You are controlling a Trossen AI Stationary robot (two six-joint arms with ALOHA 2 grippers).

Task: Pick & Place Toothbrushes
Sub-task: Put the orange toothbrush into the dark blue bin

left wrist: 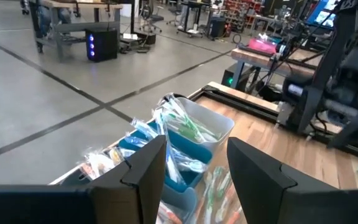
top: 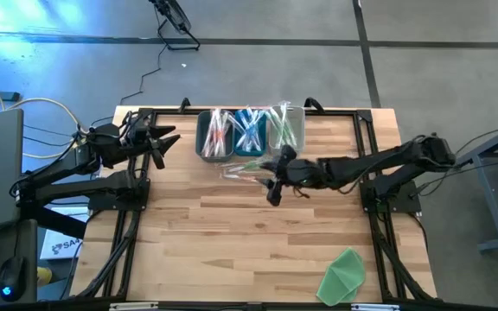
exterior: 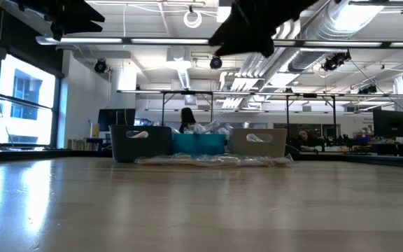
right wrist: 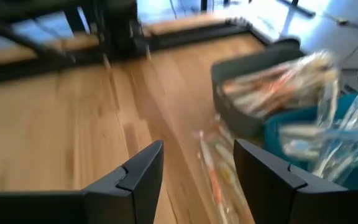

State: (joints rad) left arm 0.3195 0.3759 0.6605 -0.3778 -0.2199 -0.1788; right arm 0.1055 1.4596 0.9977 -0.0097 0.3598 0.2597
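3 bins stand in a row at the table's far edge — a dark bin, a blue bin and a pale bin — and each is already stuffed with wrapped toothbrushes that stick up past the rims, orange-pink ones in the dark bin, light blue in the middle, green in the pale one, so the sorting by colour looks well along. A few loose toothbrushes in clear wrap lie flat on the wood just in front of the bins, probably the last to be put away; from table height they show as a low crinkled heap touching the bins' feet. The right gripper hangs above the table beside that heap, its fingers part open with nothing between them, and its wrist camera looks down on the loose brushes, which lie just ahead of the gap and a little toward the bins rather than squarely under it — I judge it is lining up for a pick and needs to shift toward them before descending. The left gripper waits raised off the left end of the row near the dark bin, also part open and empty, with its fingers pointed along the bins. A green cloth lies well apart at the near right corner, no part of the job.
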